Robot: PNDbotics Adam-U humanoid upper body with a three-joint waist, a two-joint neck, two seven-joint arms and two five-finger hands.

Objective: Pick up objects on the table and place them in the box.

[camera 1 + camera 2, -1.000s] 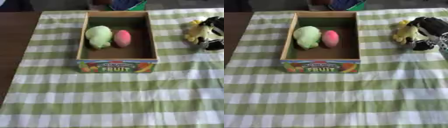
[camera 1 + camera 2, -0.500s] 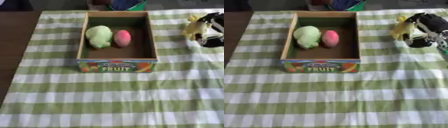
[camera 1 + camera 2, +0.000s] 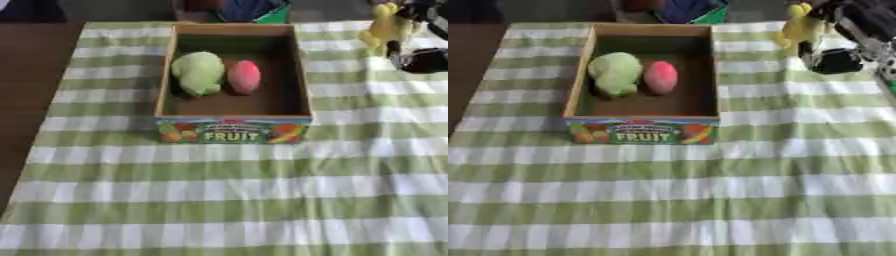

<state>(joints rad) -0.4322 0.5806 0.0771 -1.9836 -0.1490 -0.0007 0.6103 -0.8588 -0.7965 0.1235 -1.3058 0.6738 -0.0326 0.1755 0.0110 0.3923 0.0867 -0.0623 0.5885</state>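
Yellow soft fruit-shaped object (image 3: pixel 801 29), possibly a toy banana though the shape is too blurred to be sure, sits at the upper right, held in the curled fingers of the robot's black right hand (image 3: pixel 843 35) above the green-and-white checked cloth (image 3: pixel 710 200) that covers the counter. It lies to the right of the open wooden box (image 3: pixel 302 75), apart from its right wall. The box has a colourful front panel with fruit pictures and the word FRUIT (white letters on dark). Inside it, toward the far left part of the floor, rest a pale green rounded plush fruit (image 3: pixel 199 72) and a pink oval plush fruit (image 3: pixel 244 76), side by side and just touching. A green-edged dark container (image 3: pixel 258 10) shows beyond the box at the far edge.
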